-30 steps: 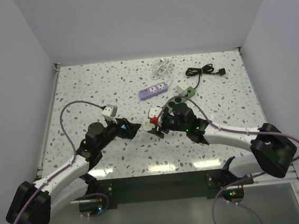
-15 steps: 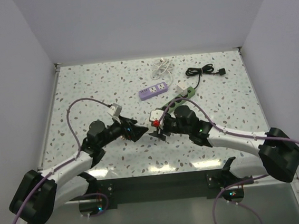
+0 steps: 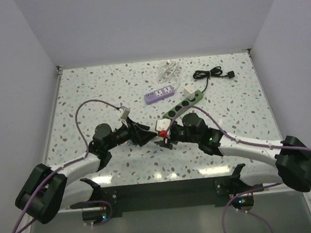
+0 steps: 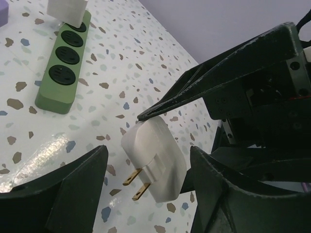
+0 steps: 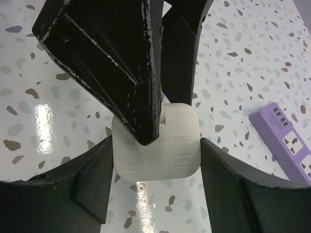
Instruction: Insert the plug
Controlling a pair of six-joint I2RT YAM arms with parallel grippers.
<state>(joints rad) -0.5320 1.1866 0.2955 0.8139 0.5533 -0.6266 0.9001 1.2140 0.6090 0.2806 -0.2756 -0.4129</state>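
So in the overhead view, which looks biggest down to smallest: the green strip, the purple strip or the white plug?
1. green strip, longest
2. purple strip, somewhat shorter
3. white plug, clearly smallest, though lifted nearer the camera

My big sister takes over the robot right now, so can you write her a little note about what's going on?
Left gripper: open, with a finger on either side of the white plug, not touching it.
Right gripper: shut on the plug, holding it up off the table between the two arms.
Green power strip and purple power strip: flat on the table beyond the arms. The green one has a white adapter in its end socket.
Done: plug picked up.
Left: probably a handover to the left gripper, then pushing the plug into a socket. I cannot tell which one.
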